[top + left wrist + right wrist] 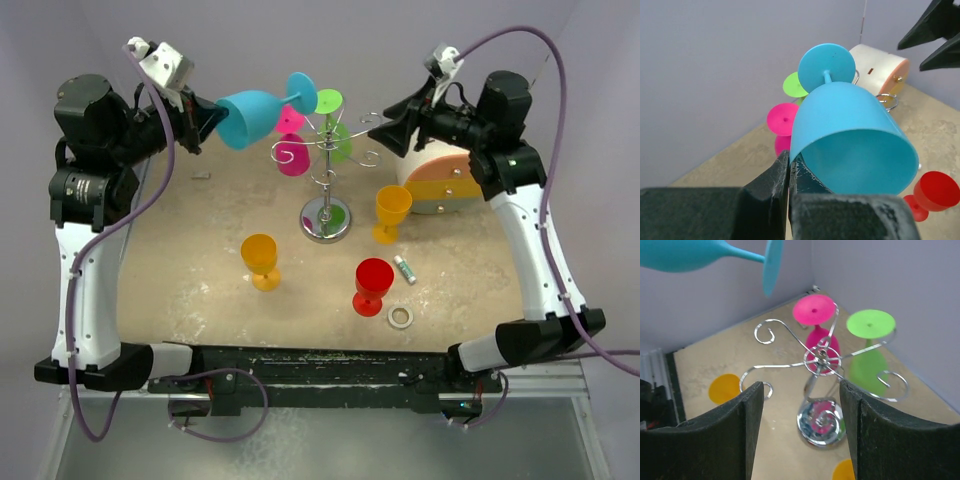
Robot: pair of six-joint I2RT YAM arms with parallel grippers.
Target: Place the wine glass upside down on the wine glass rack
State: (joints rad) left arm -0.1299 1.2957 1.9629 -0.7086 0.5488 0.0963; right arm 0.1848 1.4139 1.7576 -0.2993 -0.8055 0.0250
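**Blue glass is up in the air, now for the fiddly bit**

On the left, the left jaws are clamped on the rim of the blue wine glass (250, 117), one finger inside the bowl and one outside. The glass hangs in the air on its side, up and left of the rack (822, 358), with its foot pointing right at the curly arms.

If it were me, I'd tip the glass so the foot ends up on top, then slide the stem sideways into one of the free curls on the near side. The far ones already hold a pink glass (292, 150) and a green glass (338, 140). Go slow, because a rim pinch looks like it could slip, and a bump would probably wobble that thin pole. Only let go once the foot sits on the wire.

Looks-wise, the glass is matte turquoise plastic with a deep rounded bowl, a short stem and a flat round foot. The rack is shiny chrome wire on a mirror base standing on the worktop (200, 250).

Over on the right, the right jaws are spread open with nothing in them, hovering just beside the rack top
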